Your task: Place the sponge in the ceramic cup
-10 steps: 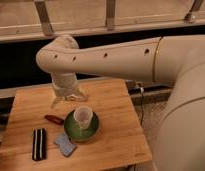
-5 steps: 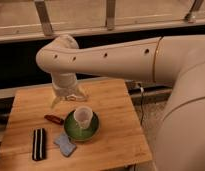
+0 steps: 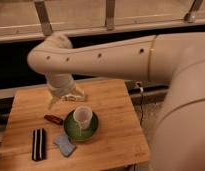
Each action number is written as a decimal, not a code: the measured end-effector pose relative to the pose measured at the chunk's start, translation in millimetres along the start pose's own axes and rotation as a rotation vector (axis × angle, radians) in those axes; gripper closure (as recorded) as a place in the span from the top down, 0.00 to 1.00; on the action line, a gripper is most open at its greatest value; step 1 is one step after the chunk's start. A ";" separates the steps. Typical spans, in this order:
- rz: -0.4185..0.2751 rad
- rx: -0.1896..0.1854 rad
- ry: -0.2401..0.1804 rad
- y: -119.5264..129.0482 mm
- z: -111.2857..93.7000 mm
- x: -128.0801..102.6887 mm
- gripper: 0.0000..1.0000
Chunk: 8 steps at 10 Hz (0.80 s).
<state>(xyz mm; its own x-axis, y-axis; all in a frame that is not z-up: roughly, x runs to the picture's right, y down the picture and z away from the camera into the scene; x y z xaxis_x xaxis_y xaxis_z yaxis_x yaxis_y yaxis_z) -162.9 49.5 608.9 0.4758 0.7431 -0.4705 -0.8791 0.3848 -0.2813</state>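
The light-blue sponge [image 3: 64, 143] lies flat on the wooden table [image 3: 113, 105], near its front edge, just left of the green dish [image 3: 81, 128]. The off-white ceramic cup [image 3: 82, 115] stands upright inside that dish. My gripper [image 3: 64, 96] hangs over the table's back-left part, above and to the left of the cup and well behind the sponge, touching neither. Nothing shows between its fingers.
A small red tool [image 3: 53, 119] lies just left of the dish. A black-and-white striped oblong [image 3: 39, 144] rests near the front-left corner. My large cream arm [image 3: 121, 57] spans the view above the table, and the robot body fills the right side.
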 end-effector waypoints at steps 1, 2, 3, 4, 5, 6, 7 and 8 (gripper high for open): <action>-0.056 0.020 0.005 22.0 -0.6 -1.1 0.80; -0.110 0.033 0.017 45.0 0.9 4.7 0.80; -0.161 0.050 0.039 63.4 1.5 13.8 0.80; -0.195 0.053 0.045 78.1 1.3 18.3 0.80; -0.192 0.056 0.045 75.8 1.6 17.9 0.80; -0.186 0.060 0.047 72.1 1.4 18.2 0.80; -0.186 0.056 0.043 73.1 1.0 17.5 0.80; -0.184 0.041 0.028 75.0 0.4 16.3 0.80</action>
<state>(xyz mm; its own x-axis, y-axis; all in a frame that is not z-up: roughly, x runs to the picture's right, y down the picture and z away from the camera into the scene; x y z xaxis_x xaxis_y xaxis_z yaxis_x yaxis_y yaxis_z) -221.1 90.7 580.6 0.6284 0.6432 -0.4375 -0.7776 0.5348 -0.3306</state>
